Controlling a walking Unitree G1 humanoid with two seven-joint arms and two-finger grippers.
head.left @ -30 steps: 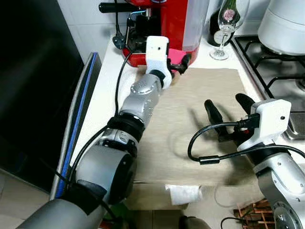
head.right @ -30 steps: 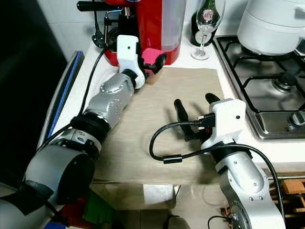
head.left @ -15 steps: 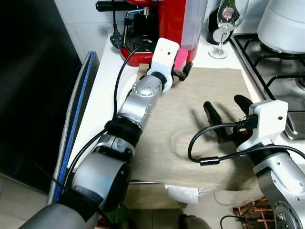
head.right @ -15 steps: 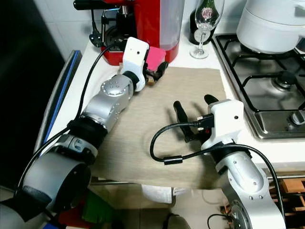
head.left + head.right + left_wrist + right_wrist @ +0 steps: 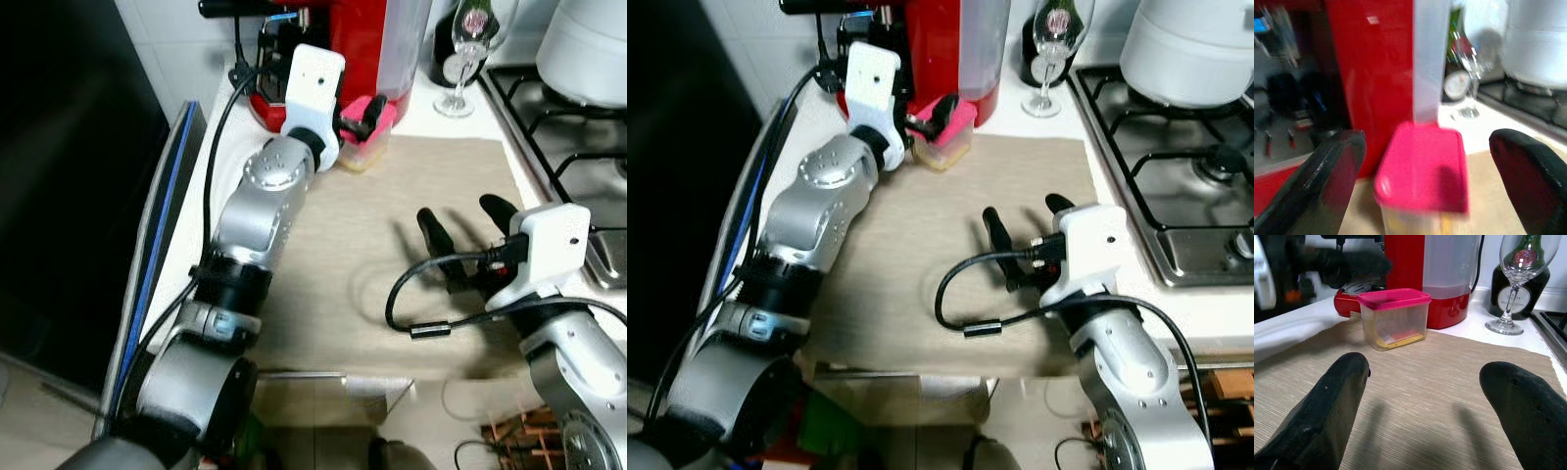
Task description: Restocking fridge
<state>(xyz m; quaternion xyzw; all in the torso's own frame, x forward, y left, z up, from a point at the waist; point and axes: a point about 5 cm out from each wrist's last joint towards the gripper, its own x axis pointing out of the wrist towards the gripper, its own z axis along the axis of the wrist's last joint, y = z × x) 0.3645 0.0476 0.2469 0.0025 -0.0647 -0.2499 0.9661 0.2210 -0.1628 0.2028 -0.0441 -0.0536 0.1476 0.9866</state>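
We see a small clear box with a pink lid (image 5: 1394, 317) standing on the beige mat (image 5: 421, 245) at its far edge, just in front of the red coffee machine (image 5: 1422, 274). Something yellow lies at the bottom of the box.

Our left tool (image 5: 358, 116) is up at the box. Its two black fingers (image 5: 1334, 174) are wide apart, one on each side of the pink lid. They are not touching the box. The silver left arm reaches across the mat from the near left side.

Our right tool (image 5: 465, 240) hovers over the near right part of the mat, well apart from the box. Its fingers (image 5: 1337, 396) are spread apart too and hold nothing. A black cable (image 5: 416, 304) loops beside its white wrist.

A wine glass (image 5: 1520, 276) stands on the white surface (image 5: 220, 176) to the right of the red machine, with a dark bottle (image 5: 1501, 289) behind it. Further right is a gas stove (image 5: 1185, 176) with a white pot (image 5: 1190, 49) on it.
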